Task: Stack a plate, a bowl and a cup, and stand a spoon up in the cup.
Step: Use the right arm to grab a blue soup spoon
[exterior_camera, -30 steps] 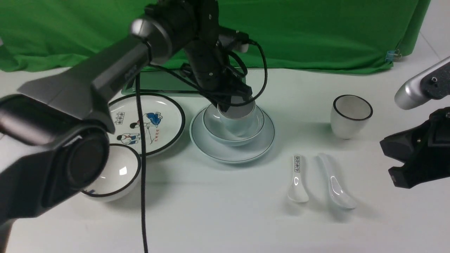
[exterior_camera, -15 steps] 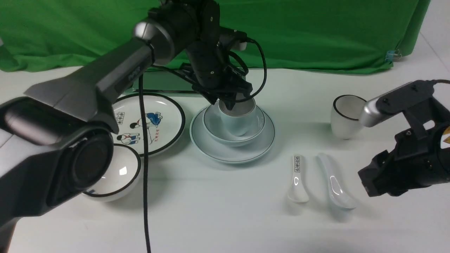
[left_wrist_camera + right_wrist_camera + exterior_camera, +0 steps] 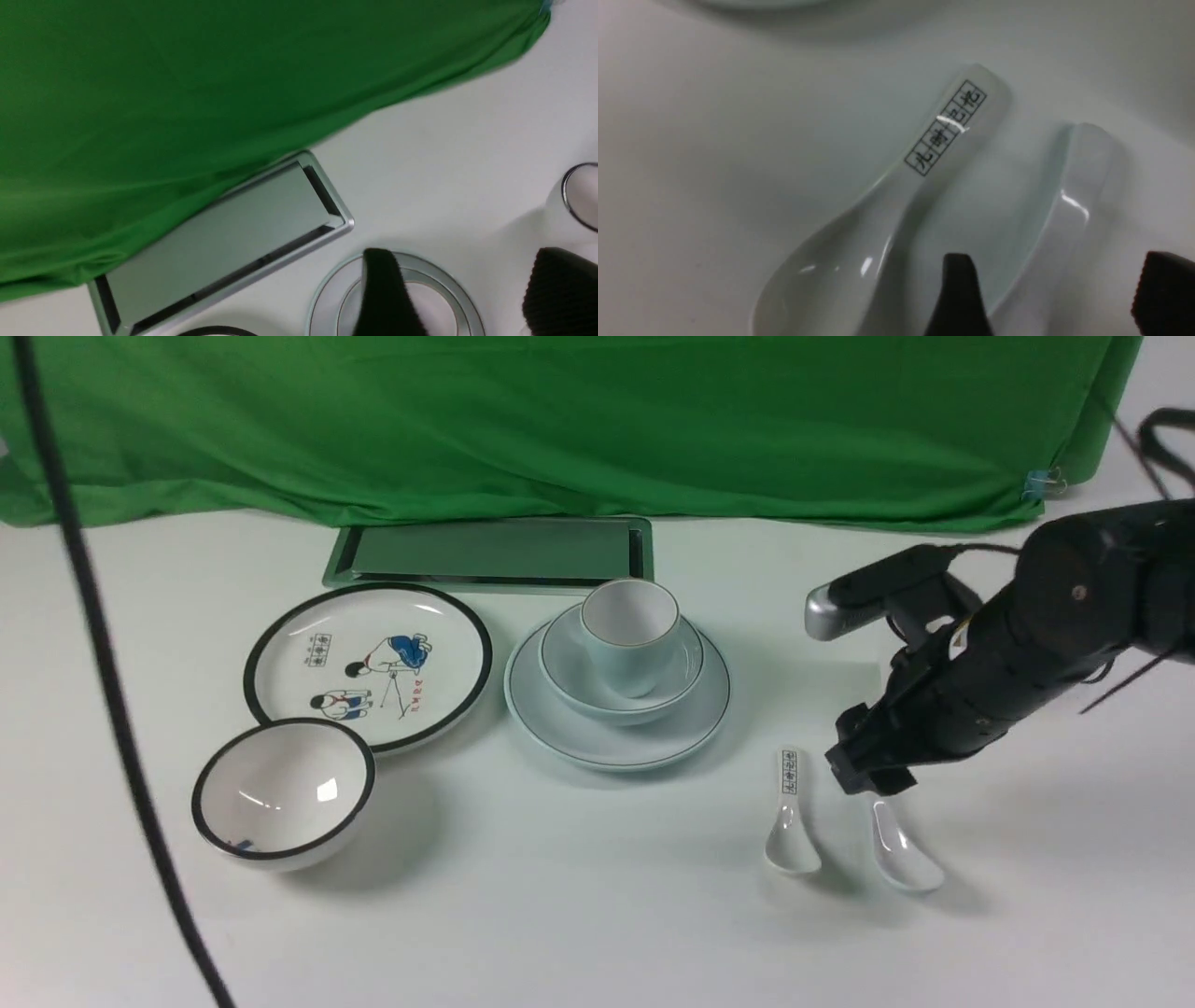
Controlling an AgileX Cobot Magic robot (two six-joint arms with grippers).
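Left arm has pulled right out of my front view since half a second ago; only its cable (image 3: 103, 709) hangs down the left side now. The cup (image 3: 627, 630) it was over stands upright in the bowl (image 3: 563, 663), bowl on the plate (image 3: 560, 733), none of them shifted. On its wrist camera the left gripper (image 3: 462, 280) is spread wide and holds nothing, with the plate's rim showing below it. Right arm has swung in and dropped: the right gripper (image 3: 864, 777) is now down over the handle of the spoon (image 3: 901, 854), and the arm hides the black-rimmed cup (image 3: 577, 196) from the front. Its wrist camera shows the jaws apart, one black finger (image 3: 957, 294) on each side of the plain handle, not closed on it; whether they touch the table I can't tell. It's tight on the inner side, where the patterned spoon (image 3: 790, 812) lies just beside, roughly parallel, not touching. The outer and near sides are open white table (image 3: 560, 924), running out of frame. Well off to the left sit the cartoon plate (image 3: 448, 649) and the black-rimmed bowl (image 3: 280, 793). A metal tray (image 3: 495, 553) lies behind the stack, against the green cloth (image 3: 560, 420) backdrop.
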